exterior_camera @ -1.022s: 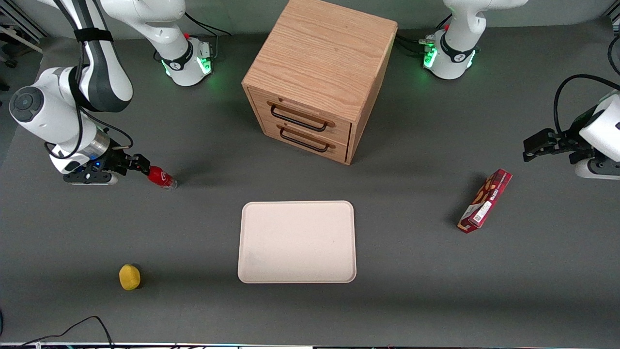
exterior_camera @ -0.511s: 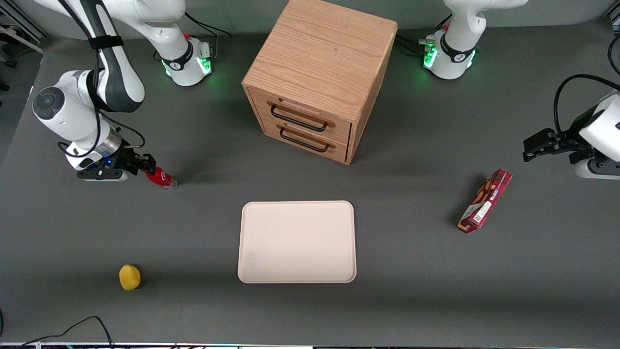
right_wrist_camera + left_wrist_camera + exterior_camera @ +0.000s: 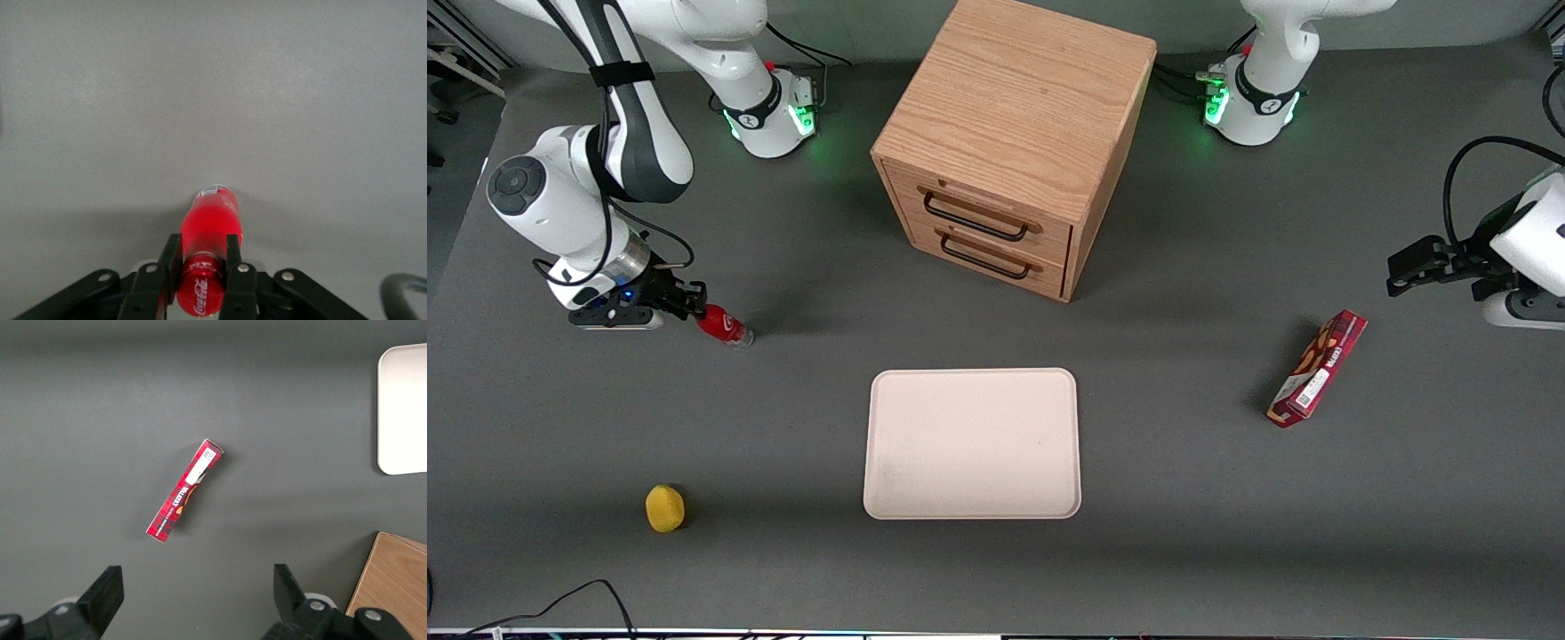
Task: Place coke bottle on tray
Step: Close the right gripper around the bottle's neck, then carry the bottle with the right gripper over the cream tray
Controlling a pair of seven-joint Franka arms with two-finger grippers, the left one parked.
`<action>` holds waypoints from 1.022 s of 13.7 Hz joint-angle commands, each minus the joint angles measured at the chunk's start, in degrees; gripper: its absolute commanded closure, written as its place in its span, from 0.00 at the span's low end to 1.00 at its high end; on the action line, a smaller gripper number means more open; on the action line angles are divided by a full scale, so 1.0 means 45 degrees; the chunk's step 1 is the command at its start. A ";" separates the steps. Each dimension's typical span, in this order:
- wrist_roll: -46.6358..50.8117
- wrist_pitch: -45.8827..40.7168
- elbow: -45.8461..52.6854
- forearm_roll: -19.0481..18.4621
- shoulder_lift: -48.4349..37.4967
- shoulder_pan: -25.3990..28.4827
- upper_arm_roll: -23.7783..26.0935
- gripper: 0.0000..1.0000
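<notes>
The big flat dark grey table (image 3: 1192, 551) fills almost the whole front view. At the top middle of that view stands a tall wooden cabinet (image 3: 1018, 116) with two drawers, and each drawer has a thin black handle. The drawers look shut.

Just below the middle of the front view lies the flat pale beige tray (image 3: 973, 443) with round corners and a low rim. It sits nearer to the front camera than the cabinet. Nothing lies on it. A bit of the tray also shows at the upper right edge of the left wrist view.

At the right of the front view, toward the parked arm's end of the table, lies a long red snack box (image 3: 1318, 367), flat on the table and turned at a slant.

At the left of the front view is my black two-finger gripper (image 3: 691, 300), low over the table at the working arm's end. My jaws are pinching the neck of the small red coke bottle (image 3: 723, 325), right by its red cap. The bottle is upright, with its clear base at the table and its cap end in my jaws. The bottle is well apart from the tray, off to the tray's upper left in the front view.

At the lower left of the front view sits a small round yellow thing (image 3: 665, 508), alone on the table.
</notes>
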 commanded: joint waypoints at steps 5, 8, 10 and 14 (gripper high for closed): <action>-0.0121 -0.0492 0.1664 0.0239 0.0701 0.0001 0.1079 1.00; 0.0892 -0.3630 0.5661 0.0239 0.2728 0.0078 0.1703 1.00; 0.1770 -0.4712 0.8008 0.0220 0.4077 0.0273 0.1998 1.00; 0.3293 -0.5397 1.1096 -0.0014 0.6031 0.1852 0.1882 1.00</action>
